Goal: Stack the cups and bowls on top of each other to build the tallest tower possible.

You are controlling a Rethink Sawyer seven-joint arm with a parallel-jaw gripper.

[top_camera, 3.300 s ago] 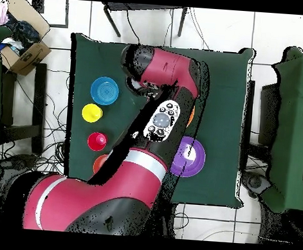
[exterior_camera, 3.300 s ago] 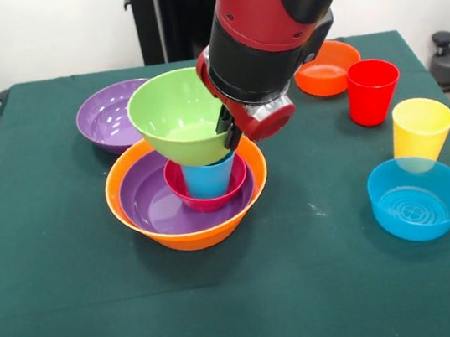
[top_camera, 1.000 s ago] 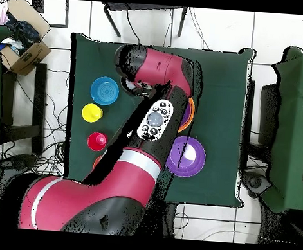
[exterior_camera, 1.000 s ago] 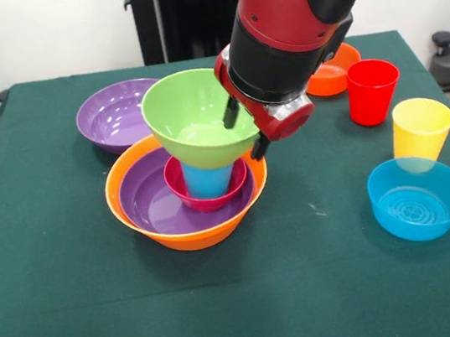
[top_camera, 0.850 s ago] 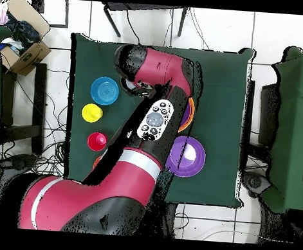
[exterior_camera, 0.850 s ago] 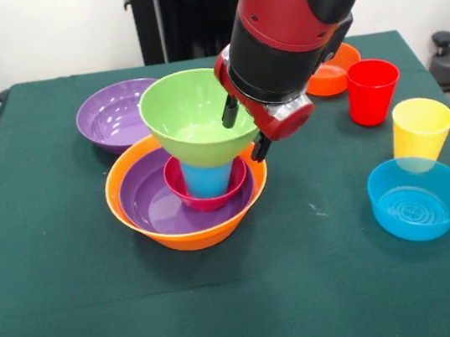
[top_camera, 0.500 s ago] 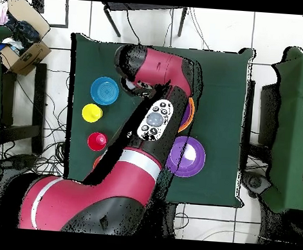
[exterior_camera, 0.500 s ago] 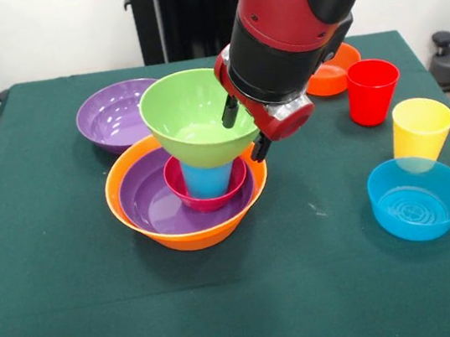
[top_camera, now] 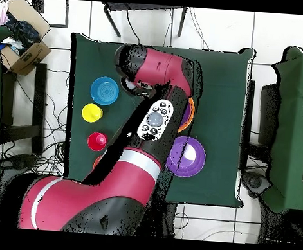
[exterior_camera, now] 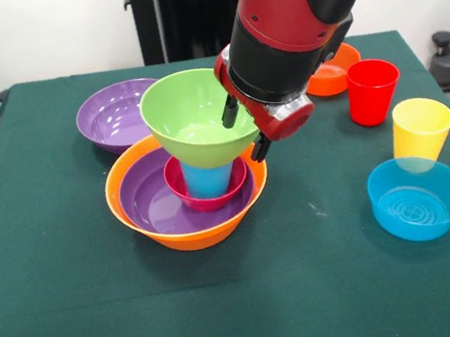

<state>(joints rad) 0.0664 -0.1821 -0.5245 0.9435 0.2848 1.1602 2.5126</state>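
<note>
A: What is the end effector point(exterior_camera: 246, 128) doing?

B: Its two dark fingers are spread, one inside the rim of the lime green bowl point(exterior_camera: 197, 117) and one outside. They straddle that rim without pinching it, so I read it as released.

A: Where does the bowl sit?

B: Just beside the end effector, propped on the mouth of the blue cup point(exterior_camera: 209, 179), which stands below in the small pink-red bowl point(exterior_camera: 209, 197). That one nests in a purple bowl point(exterior_camera: 151, 198) inside the large orange bowl point(exterior_camera: 188, 233). The widest piece is the base, presumably for steadiness, and the cup lifts the green bowl high to add height.

A: What remains off the tower?

B: On the desk point(exterior_camera: 245, 301), on the end effector's far side from the stack: the red cup point(exterior_camera: 372, 91), the yellow cup point(exterior_camera: 420, 130), the small blue bowl point(exterior_camera: 418, 197) and a small orange bowl point(exterior_camera: 331, 72). A second purple bowl point(exterior_camera: 111, 113) lies beyond the tower. From overhead the arm hides most of the stack.
</note>
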